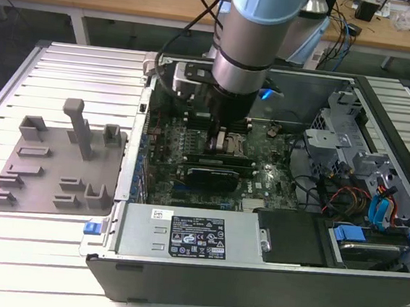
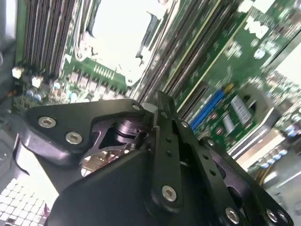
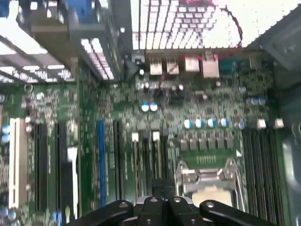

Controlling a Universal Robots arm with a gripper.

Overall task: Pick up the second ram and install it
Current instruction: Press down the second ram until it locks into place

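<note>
In the exterior view, the arm stands vertical with the gripper (image 1: 225,130) low inside the computer case (image 1: 251,274), over the motherboard (image 1: 190,159) beside the CPU socket (image 1: 228,137); the second ram cannot be located. In both wrist views, the fingers are shut on nothing, and 1 misaligned descent could jam against the memory slots (image 3: 141,160).
</note>
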